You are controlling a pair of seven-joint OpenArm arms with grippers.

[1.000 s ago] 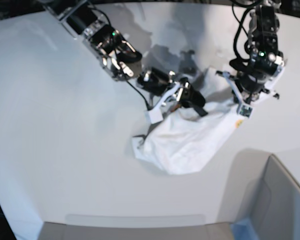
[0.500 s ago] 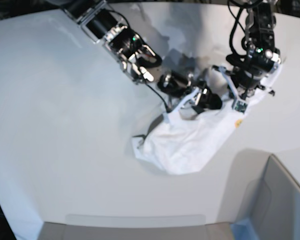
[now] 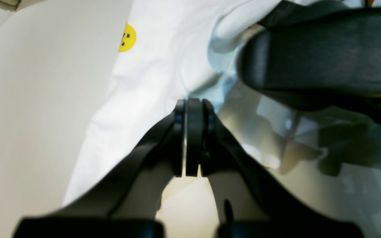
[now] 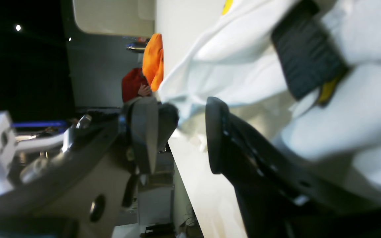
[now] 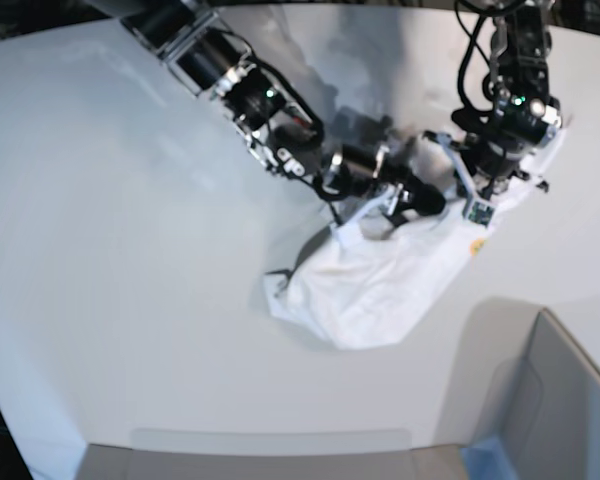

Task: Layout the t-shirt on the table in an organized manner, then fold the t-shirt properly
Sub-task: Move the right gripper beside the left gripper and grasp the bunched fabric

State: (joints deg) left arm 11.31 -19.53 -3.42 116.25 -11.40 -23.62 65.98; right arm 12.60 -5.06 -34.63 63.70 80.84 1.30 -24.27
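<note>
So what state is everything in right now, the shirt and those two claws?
T-shirt: crumpled in a heap on the table, not laid out or folded.
Left gripper: shut, with cloth pinched in its tip.
Right gripper: open, a fold of shirt between its jaws.
Grey box: at the table's edge, untouched.

The table (image 5: pixel 130 300) is seen from high above in the base view, looking down. Each wrist view is taken close along its own gripper's fingers. The t-shirt (image 5: pixel 380 285) is shared by all three views.
</note>
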